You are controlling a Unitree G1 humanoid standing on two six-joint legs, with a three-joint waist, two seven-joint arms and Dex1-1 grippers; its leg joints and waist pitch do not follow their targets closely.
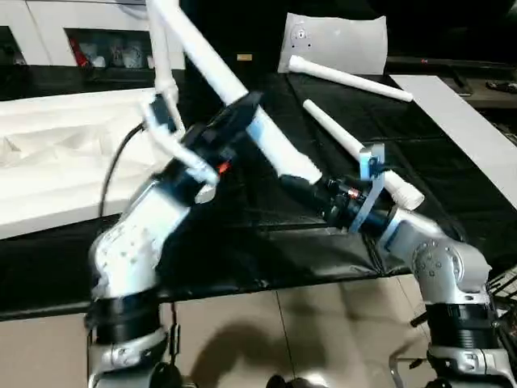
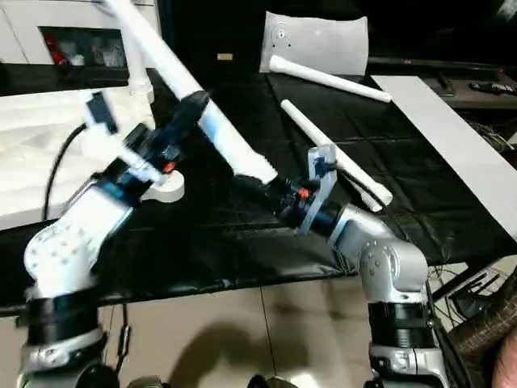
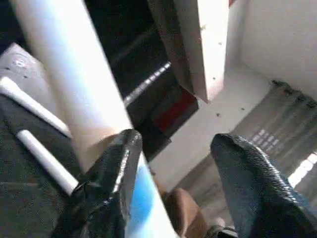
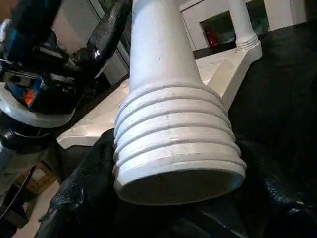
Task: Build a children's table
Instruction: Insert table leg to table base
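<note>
While the held leg [image 1: 234,93] slants from its threaded end upward toward the tabletop [image 1: 56,153], I see my right gripper [image 1: 311,187] clenched on that end and my left gripper [image 1: 234,121] half-spread around the shaft, nearer the tabletop.

Black-covered work table [image 1: 242,267] over beige tiled floor [image 1: 307,339]; white cabinet [image 1: 73,32] with dark compartments at far left; white pillow-like slab [image 1: 335,44] behind.
</note>
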